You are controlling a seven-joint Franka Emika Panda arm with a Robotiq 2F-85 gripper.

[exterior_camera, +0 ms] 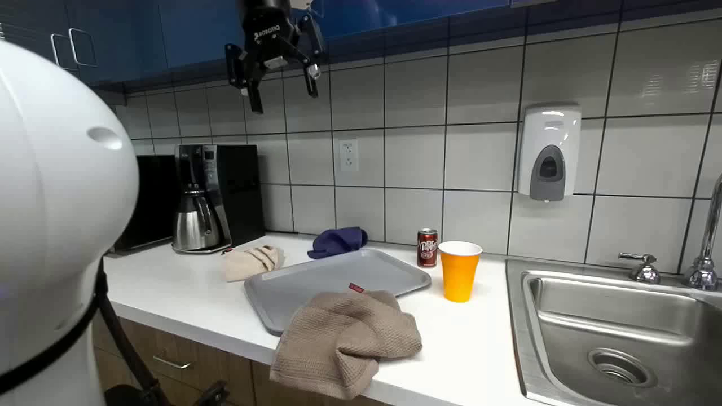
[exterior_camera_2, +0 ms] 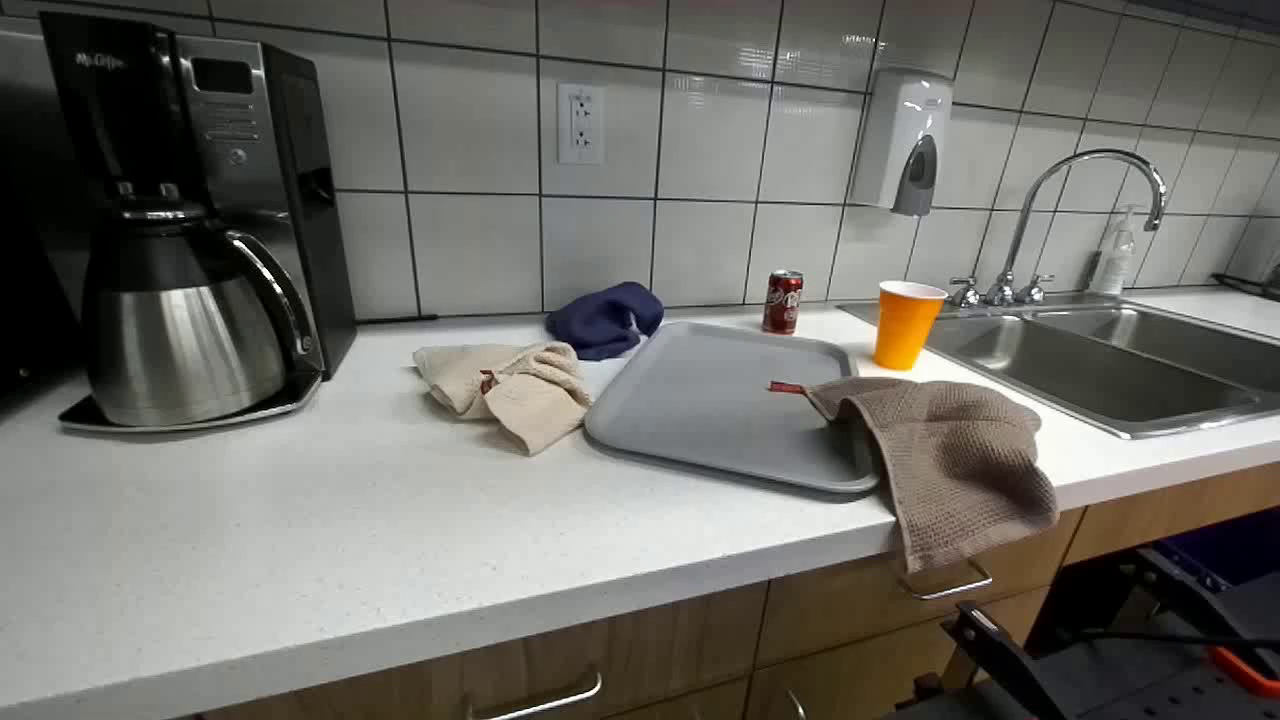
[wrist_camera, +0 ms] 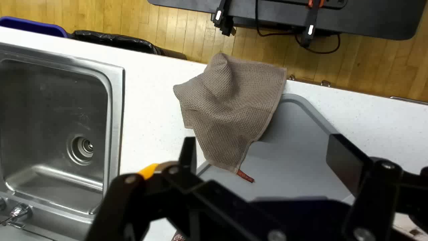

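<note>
Brown waffle-woven cloth [wrist_camera: 230,107]: well below the black two-fingered gripper [exterior_camera: 285,101].
Jaws: spread wide, grasping nothing.
Folds: rumpled, coarse-textured, slumping over the front edge of the white counter [exterior_camera_2: 300,530].
Red tag [wrist_camera: 245,176]: points onto the smooth, gray, round-cornered tray [exterior_camera_2: 720,395].
Long axis: hard to tell amid the rumples.

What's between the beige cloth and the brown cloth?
The tray: both exterior views show it between the beige cloth and the brown cloth, which overlaps its edge.
</note>
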